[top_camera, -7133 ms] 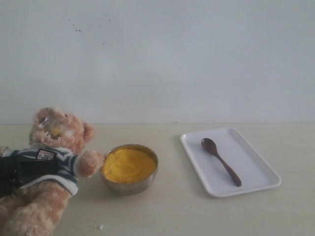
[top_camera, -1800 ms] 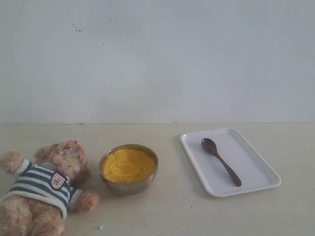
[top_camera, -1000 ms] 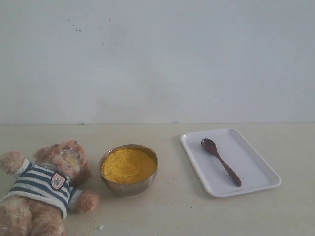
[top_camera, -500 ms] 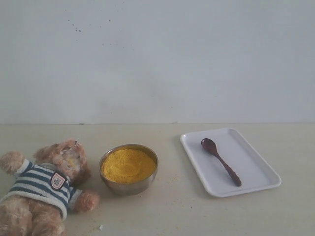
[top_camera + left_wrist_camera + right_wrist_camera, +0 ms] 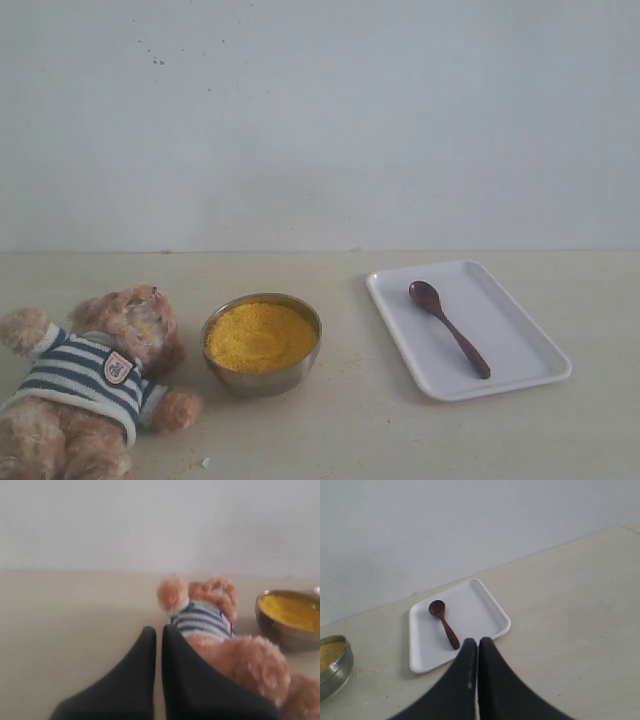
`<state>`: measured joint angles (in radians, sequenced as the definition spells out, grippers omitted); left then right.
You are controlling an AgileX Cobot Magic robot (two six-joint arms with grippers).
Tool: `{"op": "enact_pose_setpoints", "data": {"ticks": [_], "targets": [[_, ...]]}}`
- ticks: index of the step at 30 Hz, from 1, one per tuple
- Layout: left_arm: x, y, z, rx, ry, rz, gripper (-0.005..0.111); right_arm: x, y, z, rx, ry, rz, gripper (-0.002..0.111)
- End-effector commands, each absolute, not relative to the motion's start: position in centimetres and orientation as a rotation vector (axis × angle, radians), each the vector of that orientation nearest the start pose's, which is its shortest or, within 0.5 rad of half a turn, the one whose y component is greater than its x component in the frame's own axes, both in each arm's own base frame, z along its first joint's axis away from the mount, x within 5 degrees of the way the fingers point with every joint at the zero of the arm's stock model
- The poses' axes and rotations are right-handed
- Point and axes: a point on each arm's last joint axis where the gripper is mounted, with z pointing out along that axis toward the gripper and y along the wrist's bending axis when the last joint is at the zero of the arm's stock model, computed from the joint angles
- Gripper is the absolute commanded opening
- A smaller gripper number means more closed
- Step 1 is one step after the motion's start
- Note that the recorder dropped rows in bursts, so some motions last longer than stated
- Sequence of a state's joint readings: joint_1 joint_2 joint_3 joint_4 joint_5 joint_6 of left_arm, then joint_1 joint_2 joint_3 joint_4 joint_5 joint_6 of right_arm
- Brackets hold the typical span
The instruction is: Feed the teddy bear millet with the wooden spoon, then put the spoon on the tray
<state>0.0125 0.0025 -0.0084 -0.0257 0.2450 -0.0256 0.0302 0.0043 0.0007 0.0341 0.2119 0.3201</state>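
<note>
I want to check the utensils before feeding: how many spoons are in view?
1. The wooden spoon lies on the white tray, apart from the steel bowl. No other spoon shows.

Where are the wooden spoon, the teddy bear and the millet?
wooden spoon (image 5: 452, 333), exterior view, mid-handle.
teddy bear (image 5: 78, 372), exterior view, striped shirt.
millet (image 5: 260, 337), exterior view, middle of the mound.

Light-brown teddy bear (image 5: 85, 385) in a navy-and-white striped shirt; bright-yellow millet (image 5: 260, 336) in a steel bowl (image 5: 262, 380); dark reddish-brown wooden spoon (image 5: 449, 327); white tray (image 5: 520, 345); cream surface (image 5: 350, 440).
</note>
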Motion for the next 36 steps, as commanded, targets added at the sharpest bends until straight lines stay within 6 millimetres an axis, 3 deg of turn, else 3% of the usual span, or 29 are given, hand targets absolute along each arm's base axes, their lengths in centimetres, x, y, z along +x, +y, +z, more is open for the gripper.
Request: {"op": "enact_pose_setpoints", "data": {"ticks": [1, 13, 16, 18, 36], "targets": [[5.3, -0.1, 18.1, -0.085, 1.842, -0.067, 0.004, 5.6, 0.2, 19.4, 0.263, 1.679, 0.290, 0.000], [5.3, -0.1, 18.1, -0.083, 1.841, -0.063, 0.004, 5.6, 0.2, 19.5, 0.262, 1.677, 0.291, 0.000], [5.3, -0.1, 18.1, -0.083, 1.841, -0.063, 0.004, 5.3, -0.1, 18.1, 0.152, 1.831, 0.112, 0.000], [5.3, -0.1, 18.1, -0.083, 1.841, -0.063, 0.004, 5.3, -0.2, 18.2, -0.125, 1.829, -0.111, 0.000], [5.3, -0.1, 18.1, -0.083, 1.841, -0.063, 0.004, 5.3, -0.1, 18.1, -0.072, 1.836, -0.061, 0.000]]}}
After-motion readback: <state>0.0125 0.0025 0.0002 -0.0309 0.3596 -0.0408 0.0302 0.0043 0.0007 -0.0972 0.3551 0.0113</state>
